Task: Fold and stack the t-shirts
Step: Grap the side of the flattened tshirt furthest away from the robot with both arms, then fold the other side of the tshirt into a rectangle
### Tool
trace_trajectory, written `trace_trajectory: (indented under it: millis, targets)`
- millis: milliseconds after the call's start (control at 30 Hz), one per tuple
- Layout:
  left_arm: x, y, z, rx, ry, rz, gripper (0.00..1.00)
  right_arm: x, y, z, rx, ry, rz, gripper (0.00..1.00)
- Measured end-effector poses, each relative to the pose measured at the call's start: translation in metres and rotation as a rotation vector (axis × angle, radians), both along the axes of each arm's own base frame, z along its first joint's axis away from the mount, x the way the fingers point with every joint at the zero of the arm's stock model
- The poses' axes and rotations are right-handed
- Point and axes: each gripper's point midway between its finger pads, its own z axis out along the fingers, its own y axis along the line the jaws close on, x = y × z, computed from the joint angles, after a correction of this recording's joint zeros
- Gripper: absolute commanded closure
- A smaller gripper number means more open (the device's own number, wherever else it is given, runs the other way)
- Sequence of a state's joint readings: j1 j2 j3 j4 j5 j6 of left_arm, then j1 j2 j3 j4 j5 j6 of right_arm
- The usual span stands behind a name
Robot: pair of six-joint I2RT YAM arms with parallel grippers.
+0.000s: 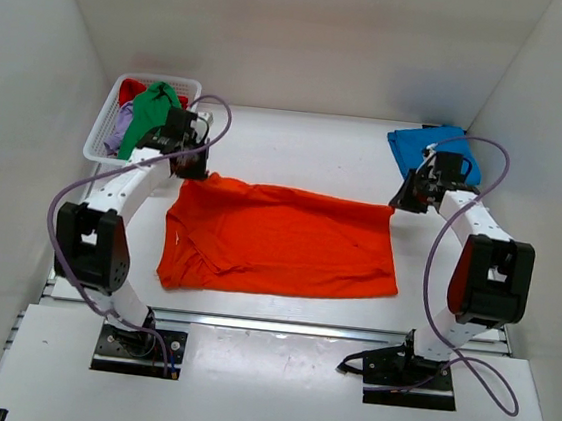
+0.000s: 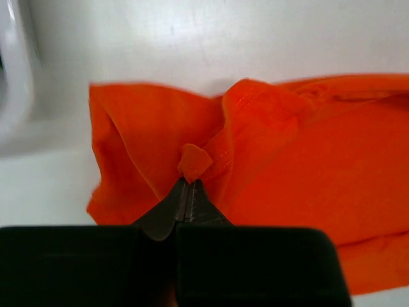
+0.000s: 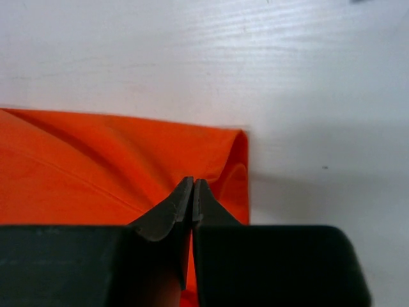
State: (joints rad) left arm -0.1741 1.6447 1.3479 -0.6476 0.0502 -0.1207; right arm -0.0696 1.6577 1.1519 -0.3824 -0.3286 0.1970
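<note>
The orange t-shirt (image 1: 278, 240) is at the middle of the tabletop (image 1: 298, 147) with its far edge lifted, with the left gripper (image 1: 191, 169) clamped on its far-left corner and the right gripper (image 1: 398, 205) clamped on its far-right corner.

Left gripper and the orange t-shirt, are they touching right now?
Touching. The left wrist view shows the left gripper with its fingers shut on a pinched tuck of the orange t-shirt.

Orange t-shirt (image 2: 300, 166) in left end effector (image 2: 190, 184)
</note>
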Motion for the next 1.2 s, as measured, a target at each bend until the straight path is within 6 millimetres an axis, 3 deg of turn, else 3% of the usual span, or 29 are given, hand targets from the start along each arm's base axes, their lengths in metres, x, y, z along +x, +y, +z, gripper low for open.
trace_trajectory:
  millis: [167,433,667,1000,1033,1067,1133,1200]
  targets:
    - [-0.053,0.008,-0.022,0.013,0.055,-0.003,1.0,-0.027,-0.003,-0.013,0.015,0.021,0.01,1.0]
    - [-0.103,0.02,-0.032,0.013,0.045,0.007,1.0,-0.059,0.003,-0.018,0.026,0.015,0.026,1.0]
    - [-0.122,0.023,-0.032,0.006,0.017,0.01,1.0,-0.077,0.003,-0.019,0.028,0.006,0.021,1.0]
    - [-0.14,0.028,-0.045,0.011,0.038,0.016,1.0,-0.082,-0.004,-0.023,0.022,0.013,0.006,1.0]
    - [-0.141,0.029,-0.047,0.014,0.041,0.018,0.91,-0.082,-0.004,-0.024,0.02,0.012,0.007,1.0]
    - [-0.141,0.03,-0.048,0.017,0.044,0.019,0.68,-0.082,-0.004,-0.024,0.018,0.013,0.007,0.98]
    - [-0.143,0.031,-0.052,0.024,0.049,0.022,0.47,-0.083,-0.005,-0.025,0.017,0.019,0.005,0.81]
    - [-0.146,0.033,-0.055,0.028,0.061,0.031,0.39,-0.085,-0.005,-0.026,0.013,0.031,0.0,0.66]
